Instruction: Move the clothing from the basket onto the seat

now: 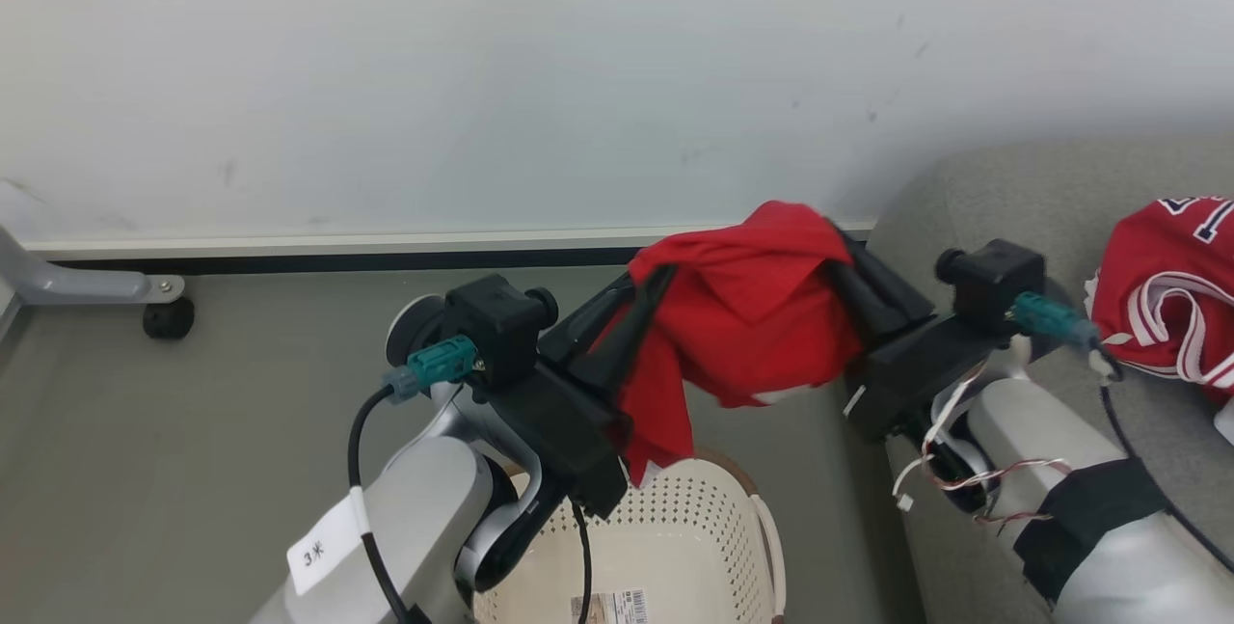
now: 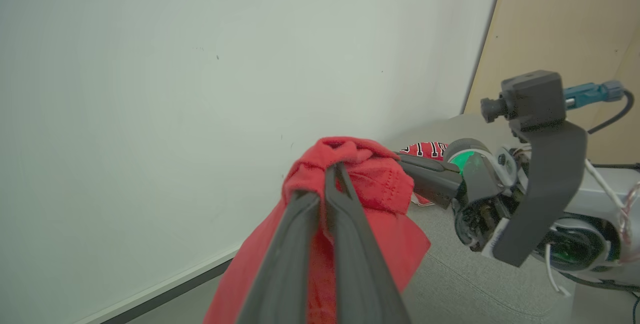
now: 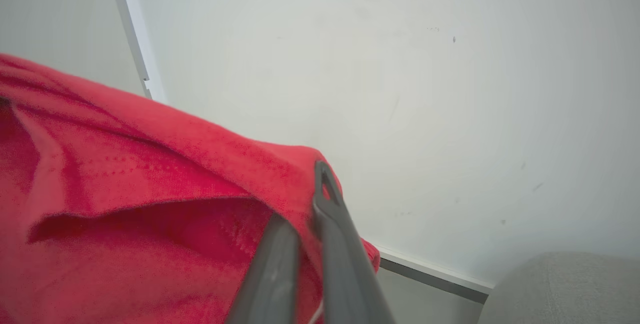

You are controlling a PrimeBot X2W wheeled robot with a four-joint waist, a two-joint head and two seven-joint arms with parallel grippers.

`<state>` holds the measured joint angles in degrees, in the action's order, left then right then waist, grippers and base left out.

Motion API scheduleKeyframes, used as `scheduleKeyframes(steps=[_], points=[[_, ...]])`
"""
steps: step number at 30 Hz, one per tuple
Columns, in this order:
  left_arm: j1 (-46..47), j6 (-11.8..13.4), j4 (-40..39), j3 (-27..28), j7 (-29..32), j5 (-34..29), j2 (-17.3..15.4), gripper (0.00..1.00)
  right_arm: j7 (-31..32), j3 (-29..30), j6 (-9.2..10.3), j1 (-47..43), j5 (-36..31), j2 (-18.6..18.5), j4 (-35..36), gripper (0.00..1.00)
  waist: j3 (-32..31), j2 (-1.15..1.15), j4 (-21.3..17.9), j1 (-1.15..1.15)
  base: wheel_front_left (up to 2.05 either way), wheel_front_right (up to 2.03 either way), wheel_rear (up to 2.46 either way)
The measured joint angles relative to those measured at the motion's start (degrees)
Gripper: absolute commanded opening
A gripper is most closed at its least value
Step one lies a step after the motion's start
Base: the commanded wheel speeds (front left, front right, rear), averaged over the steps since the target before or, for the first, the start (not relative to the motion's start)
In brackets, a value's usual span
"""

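A red garment hangs bunched in the air above the basket, strung between both claws. The left claw pinches one gathered end, its fingers pressed together on the cloth. The right claw grips the other end — one finger over the fabric, one under. A second red garment with striped trim lies on the grey seat at the right.

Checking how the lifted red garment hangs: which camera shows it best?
The head view: the red garment hangs whole between the left gripper and right gripper, above the basket. The left wrist view shows it bunched at the fingertips; the right wrist view, a cropped close-up of folds.
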<state>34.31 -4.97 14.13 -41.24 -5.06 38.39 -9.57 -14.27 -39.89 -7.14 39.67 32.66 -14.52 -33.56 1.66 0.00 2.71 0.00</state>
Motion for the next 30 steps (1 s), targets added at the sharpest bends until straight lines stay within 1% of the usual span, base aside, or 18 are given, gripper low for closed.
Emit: scheduleKeyframes(steps=[4,10,14,24,27,30], points=[[-1.1,0.3,-0.3,-0.5,0.5,0.0,-0.1,1.00,0.0,3.4,0.68,0.0,1.2,-1.1,0.3,0.00,-0.1,0.00,-1.3,0.00,0.00,0.00,0.00],[-2.1,0.4,-0.5,-1.1,0.9,0.0,-0.9,1.00,0.0,7.5,2.92,-0.6,1.3,-3.9,3.3,0.00,-0.2,0.00,-3.6,0.00,0.00,0.00,0.00],[-3.1,0.5,-0.5,-1.2,1.0,0.0,-1.5,1.00,-0.1,10.0,4.21,-2.1,1.2,-5.6,8.0,0.00,-0.4,0.00,-5.6,0.00,0.00,0.00,0.00],[-4.5,1.0,-1.5,-1.4,1.0,-0.1,-2.6,1.00,-0.3,14.6,9.34,-10.2,-1.6,-10.0,22.6,0.00,-0.6,0.00,-11.9,0.00,0.00,0.00,0.00],[-4.6,1.5,-2.1,-1.4,1.0,-0.2,-2.9,1.00,-0.4,16.1,10.90,-12.7,-2.5,-10.9,26.5,0.00,-0.5,0.00,-14.0,0.00,0.00,0.00,0.00],[-4.6,1.5,-2.4,-1.5,1.0,-0.2,-2.9,1.00,-0.4,17.7,11.77,-15.3,-3.0,-11.3,29.9,0.00,-0.3,0.00,-16.1,0.00,0.00,0.00,0.00]])
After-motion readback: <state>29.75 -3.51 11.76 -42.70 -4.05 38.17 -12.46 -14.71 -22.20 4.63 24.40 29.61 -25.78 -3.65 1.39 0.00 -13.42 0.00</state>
